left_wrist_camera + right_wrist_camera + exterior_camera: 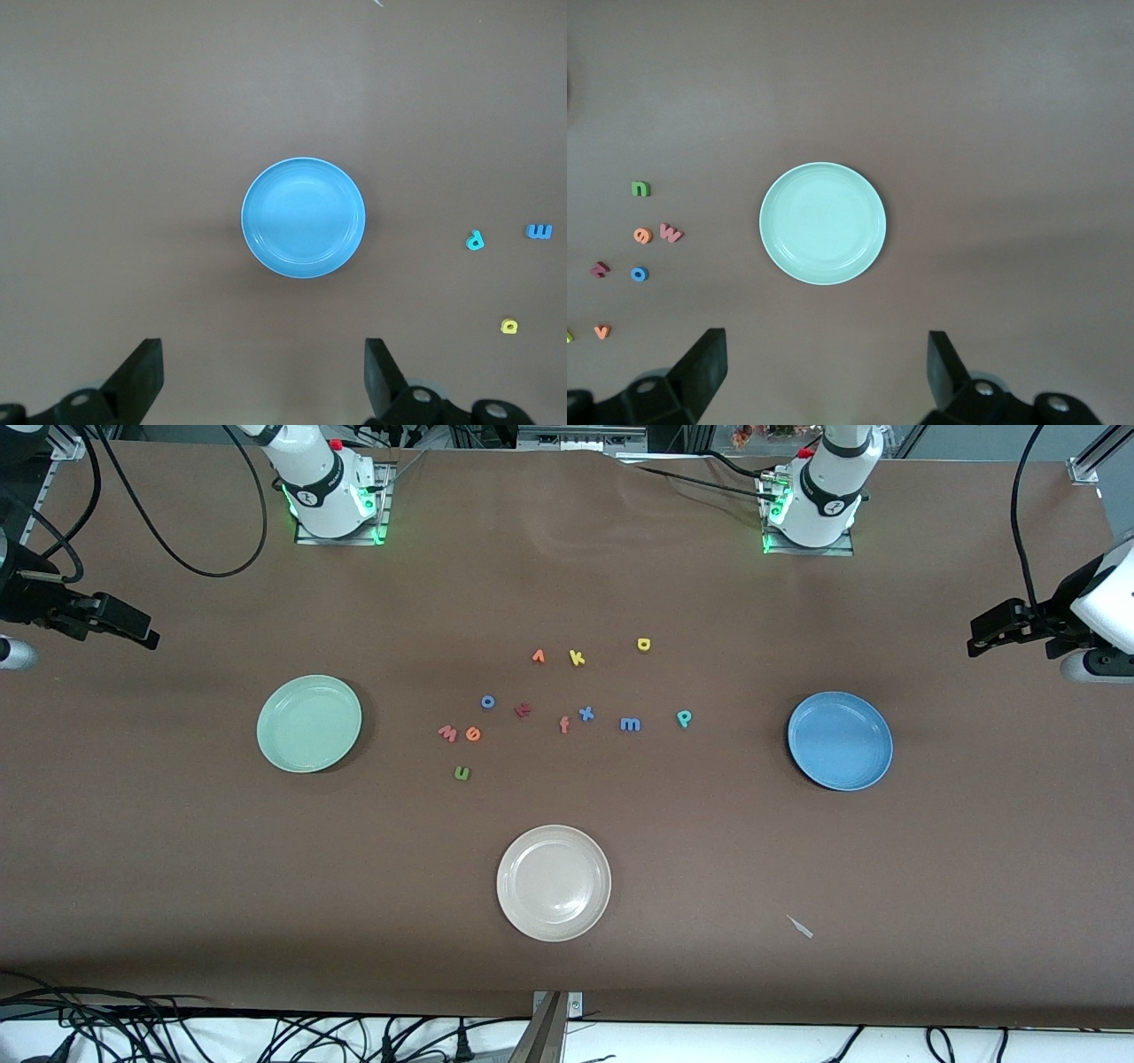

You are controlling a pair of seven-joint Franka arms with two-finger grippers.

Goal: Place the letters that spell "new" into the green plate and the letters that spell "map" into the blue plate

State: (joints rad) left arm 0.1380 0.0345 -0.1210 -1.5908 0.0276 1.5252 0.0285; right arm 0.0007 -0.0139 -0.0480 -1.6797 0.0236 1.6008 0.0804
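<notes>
The letters that spell "new" lie close together on the brown table (177,850) toward the green plate (309,724): the salmon-pink w (447,732) touches or nearly touches the orange e (473,733), and the green n (462,773) sits a little nearer the front camera. The green plate holds nothing. The letters that spell "map" lie toward the blue plate (840,741), which also holds nothing: the blue m (629,724) beside the teal p (684,717), and the yellow a (644,644) farther from the camera. Among them rest other letters, and a beige plate (554,882) sits nearest the camera. The right gripper (824,372) hangs high over the table beside the green plate, fingers spread wide and holding nothing. The left gripper (261,376) hangs likewise beside the blue plate, spread and holding nothing.
</notes>
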